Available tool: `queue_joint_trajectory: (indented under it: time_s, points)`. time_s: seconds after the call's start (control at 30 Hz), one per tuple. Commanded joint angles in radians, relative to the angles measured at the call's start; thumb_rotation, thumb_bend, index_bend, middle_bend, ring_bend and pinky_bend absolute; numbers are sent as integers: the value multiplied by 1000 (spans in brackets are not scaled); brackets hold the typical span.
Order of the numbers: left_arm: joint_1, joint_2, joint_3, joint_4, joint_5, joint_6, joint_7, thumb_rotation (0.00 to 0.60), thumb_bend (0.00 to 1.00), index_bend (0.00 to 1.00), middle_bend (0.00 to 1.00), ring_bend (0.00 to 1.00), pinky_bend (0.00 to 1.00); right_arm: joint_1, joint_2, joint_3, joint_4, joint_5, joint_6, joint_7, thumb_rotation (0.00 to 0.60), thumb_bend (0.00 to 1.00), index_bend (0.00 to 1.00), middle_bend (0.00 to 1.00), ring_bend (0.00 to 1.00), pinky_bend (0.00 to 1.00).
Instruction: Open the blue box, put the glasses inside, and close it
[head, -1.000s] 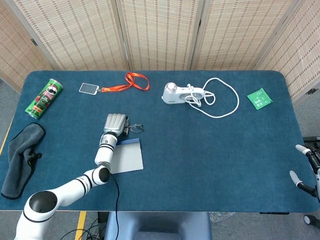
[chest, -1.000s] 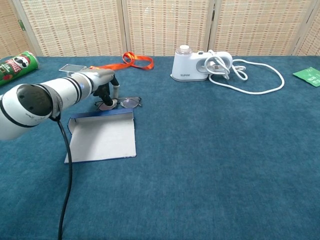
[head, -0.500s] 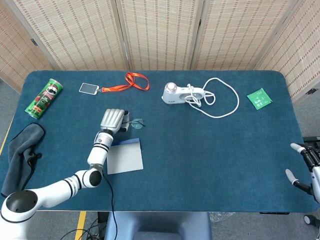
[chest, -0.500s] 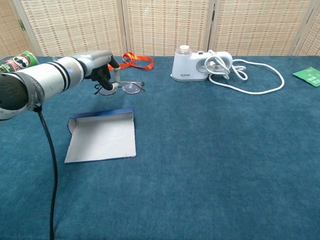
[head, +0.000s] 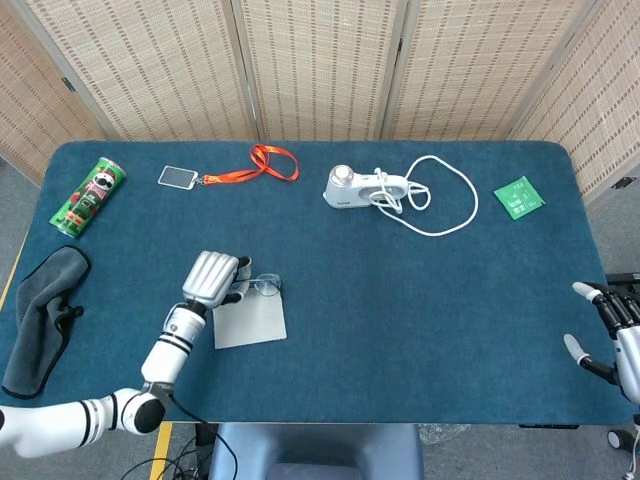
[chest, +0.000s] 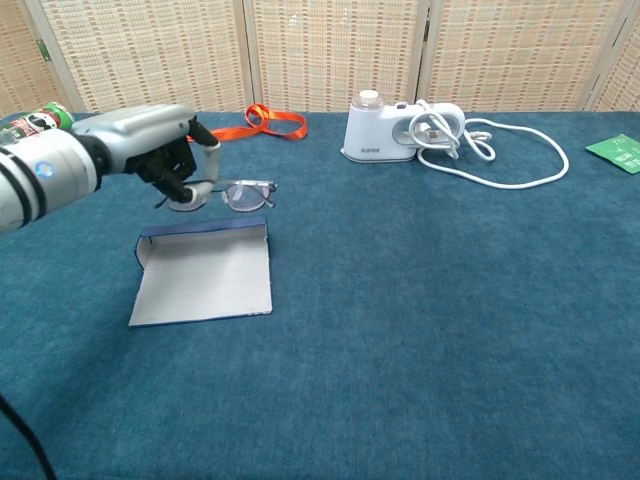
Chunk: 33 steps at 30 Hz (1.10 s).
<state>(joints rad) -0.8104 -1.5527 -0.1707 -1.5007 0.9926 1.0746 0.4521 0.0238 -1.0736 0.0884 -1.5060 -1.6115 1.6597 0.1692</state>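
The blue box (head: 250, 325) (chest: 203, 282) lies open and flat on the table, its pale inside up and a blue rim along the far edge. My left hand (head: 208, 277) (chest: 150, 150) holds the glasses (head: 263, 285) (chest: 236, 194) by one end, lifted above the box's far edge with the lenses pointing right. My right hand (head: 610, 335) hovers at the table's right edge, fingers spread, holding nothing; the chest view does not show it.
A green chip can (head: 89, 196), a badge with an orange lanyard (head: 262, 162), a white appliance with a cable (head: 365, 187) (chest: 400, 130) and a green packet (head: 520, 196) lie along the far side. A dark cloth (head: 40, 320) lies at the left edge.
My left hand has picked the glasses up from the table beyond the box and carried them back toward me, over the box's far edge. The right hand has shifted slightly.
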Motion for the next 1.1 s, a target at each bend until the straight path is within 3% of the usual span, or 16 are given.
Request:
queue_joint_trajectory:
  time_s: [0.03, 0.33, 0.73, 0.83, 1.1]
  points:
    - [34, -7, 41, -29, 29, 35, 34, 600, 511, 623, 934, 872, 906, 0, -1, -1, 2, 0, -1, 1, 600, 279, 189, 224, 265, 218]
    - [54, -79, 75, 14, 48, 37, 74, 600, 512, 624, 934, 873, 908, -5, -2, -5, 7, 0, 8, 8, 600, 279, 189, 224, 265, 218]
    - [64, -153, 49, 136, 31, 6, 59, 600, 511, 602, 934, 872, 908, -18, 4, -10, 1, -1, 24, 5, 600, 279, 189, 224, 265, 218]
    - [68, -152, 44, 149, 25, -5, 52, 600, 510, 565, 934, 873, 908, -20, 6, -11, -3, -6, 30, 2, 600, 279, 189, 224, 265, 218]
    - [87, -144, 46, 168, 92, 21, 15, 600, 481, 333, 934, 872, 908, -22, 5, -13, -2, -4, 29, 3, 600, 279, 189, 224, 270, 218]
